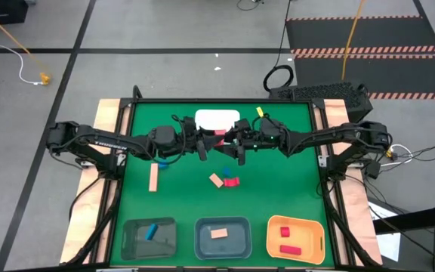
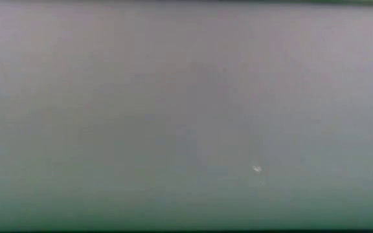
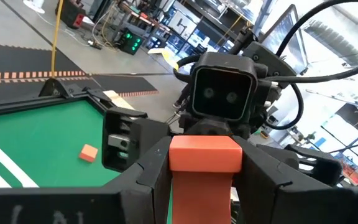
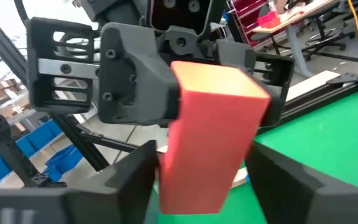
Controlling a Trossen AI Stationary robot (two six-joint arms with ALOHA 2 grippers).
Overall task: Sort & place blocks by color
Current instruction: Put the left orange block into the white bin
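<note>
Above the table, in the high view, you are seeing both grippers meeting over the middle of the green mat (image 1: 293, 151), the left gripper (image 1: 202, 145) and the right gripper (image 1: 239, 145) facing each other with a red block (image 1: 219, 133) showing between them. Just below the grippers, a tan block (image 1: 216, 180), a small blue block (image 1: 226, 173) and a red block (image 1: 232, 182) are still lying loose, and a tan bar (image 1: 153, 177) and another blue block are lying below the left arm. Well beyond them at the near edge, the grey tray (image 1: 148, 236) is holding a blue block, the darker tray (image 1: 223, 236) a tan one, and the orange tray (image 1: 295, 239) two red ones. A white tray (image 1: 217, 119) is sitting just behind the grippers.

Low view: nothing but grey haze is showing.

Left wrist view: the left gripper's fingers are closed on an upright red bar (image 3: 204, 155), with the right arm's wrist close behind it.

Right wrist view: that same red bar (image 4: 213, 137) is standing between the right gripper's fingers, which appear parted around it, not pressing.

You are judging the sort as roughly half done; five loose blocks plus this held bar remain.
</note>
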